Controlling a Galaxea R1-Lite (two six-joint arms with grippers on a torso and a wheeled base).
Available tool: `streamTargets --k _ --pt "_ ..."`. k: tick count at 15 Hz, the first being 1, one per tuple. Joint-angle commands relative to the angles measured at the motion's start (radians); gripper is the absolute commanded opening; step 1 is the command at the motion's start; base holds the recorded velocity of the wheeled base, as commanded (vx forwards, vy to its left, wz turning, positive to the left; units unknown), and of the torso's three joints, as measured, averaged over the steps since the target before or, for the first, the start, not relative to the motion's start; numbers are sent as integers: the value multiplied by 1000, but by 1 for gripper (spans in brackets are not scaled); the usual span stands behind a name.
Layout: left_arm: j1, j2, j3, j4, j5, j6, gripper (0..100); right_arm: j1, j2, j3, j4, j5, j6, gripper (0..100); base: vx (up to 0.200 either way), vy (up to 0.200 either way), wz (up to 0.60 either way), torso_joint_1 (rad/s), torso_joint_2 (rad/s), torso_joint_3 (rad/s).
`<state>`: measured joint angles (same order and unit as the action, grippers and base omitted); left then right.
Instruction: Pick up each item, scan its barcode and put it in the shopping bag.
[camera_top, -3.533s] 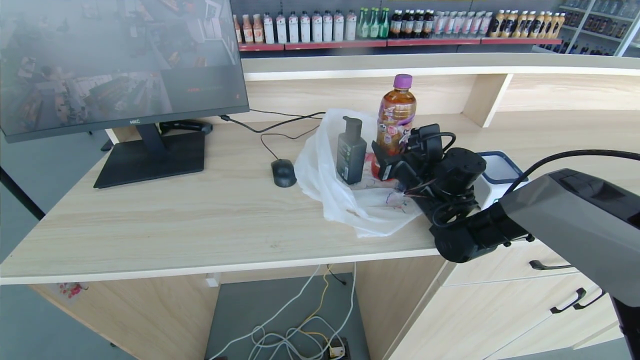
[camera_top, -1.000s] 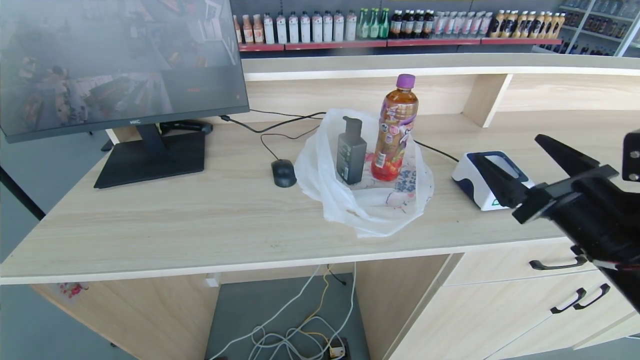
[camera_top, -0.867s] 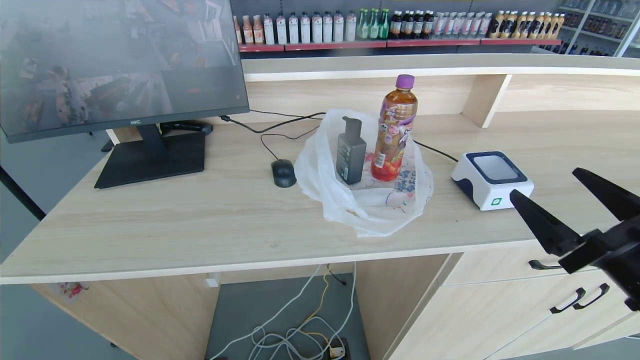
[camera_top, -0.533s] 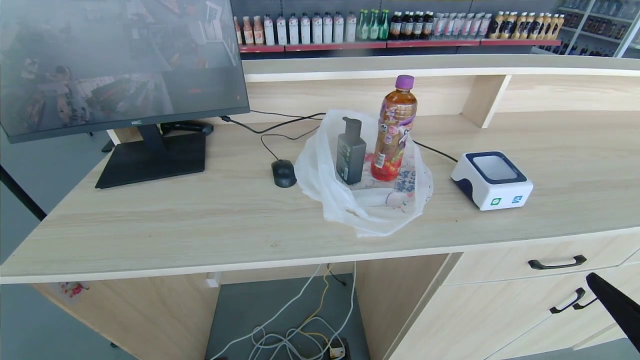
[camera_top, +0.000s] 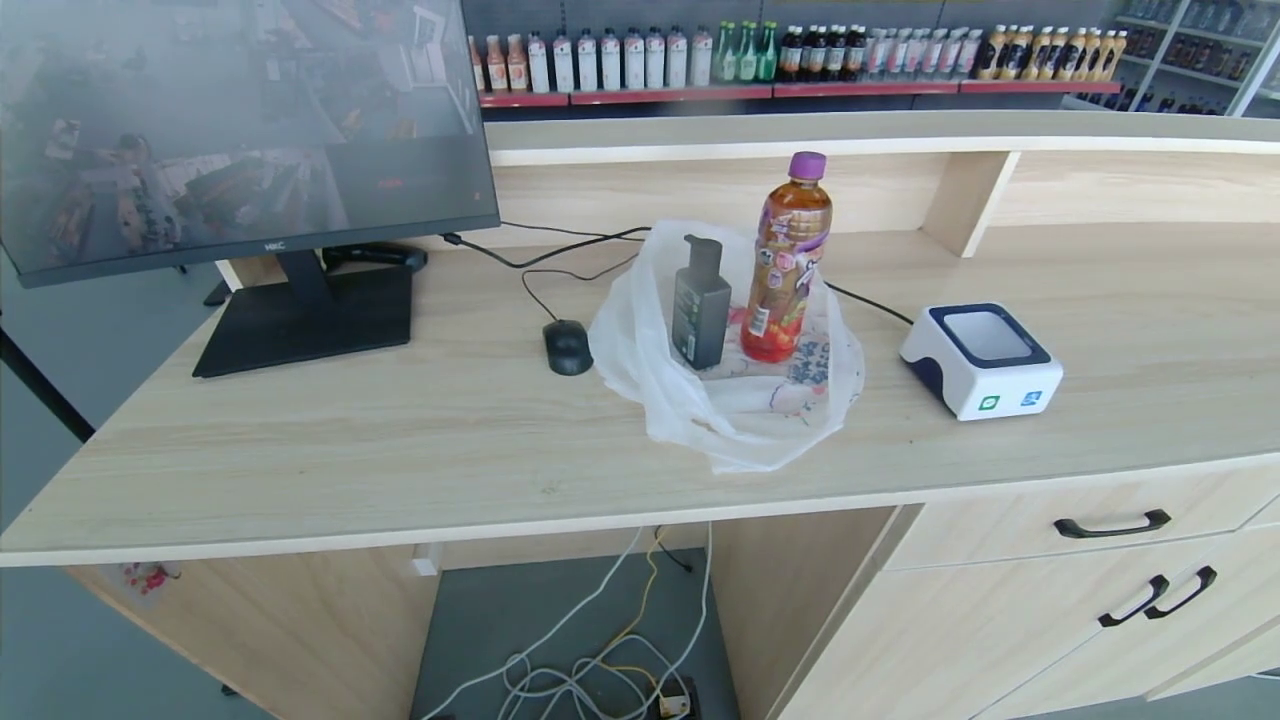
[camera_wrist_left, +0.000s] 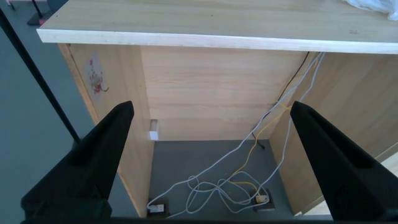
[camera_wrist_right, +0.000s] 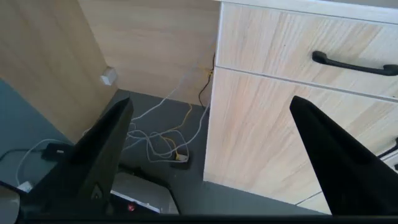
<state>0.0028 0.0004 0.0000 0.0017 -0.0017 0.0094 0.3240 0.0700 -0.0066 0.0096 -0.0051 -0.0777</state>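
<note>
Spreading wide, the left gripper (camera_wrist_left: 211, 107) has its two dark fingers (camera_wrist_left: 99, 155) far apart with nothing between them and nothing touching them; it hangs about level with the shopping bag (camera_top: 735, 405), facing the wooden panel under the counter (camera_top: 400, 440) and the tangle of cables (camera_wrist_left: 227, 183) on the floor. The right gripper (camera_wrist_right: 211, 101) is spread just as wide, its fingers (camera_wrist_right: 339, 155) bare and free of contact, also about level with the bag and in front of the drawer fronts with a black handle (camera_wrist_right: 354, 65). The bag lies open on the counter top, its thin white plastic crumpled around two things that stand on it. The tea bottle (camera_top: 790, 265) stands upright at the bag's right side, long axis vertical, purple cap upward. The dark pump bottle (camera_top: 701, 308) stands upright just beside it at the bag's middle, long axis vertical too, its spout turned away from the tea bottle. Right of the bag and apart from it sits the white and blue scanner (camera_top: 980, 362), window facing up. Left of the bag, near its edge, lies a black mouse (camera_top: 567, 346), and farther left a monitor (camera_top: 240, 130) on its stand.
</note>
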Motion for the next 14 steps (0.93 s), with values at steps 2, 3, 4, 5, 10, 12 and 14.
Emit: streamTargets --k 2,3,4,5,10,12,14 --pt "0 0 0 0 0 -2 100 -102 70 5 -8 5 10 100 0 0 0 0 0 0" --pt "0 0 0 0 0 -2 100 -129 68 5 -8 5 16 100 0 0 0 0 0 0" --pt "0 0 0 0 2 -2 100 -145 62 5 -8 5 19 100 0 0 0 0 0 0" --pt "0 0 0 0 0 -2 100 -189 22 5 -8 5 26 100 0 0 0 0 0 0" --pt "0 0 0 0 0 -6 100 -284 42 5 -8 2 59 100 0 0 0 0 0 0" --pt "0 0 0 0 0 -6 100 -292 -6 5 -10 2 67 100 0 0 0 0 0 0" --pt "0 0 0 0 2 -9 100 -324 -70 5 -8 2 72 100 0 0 0 0 0 0"
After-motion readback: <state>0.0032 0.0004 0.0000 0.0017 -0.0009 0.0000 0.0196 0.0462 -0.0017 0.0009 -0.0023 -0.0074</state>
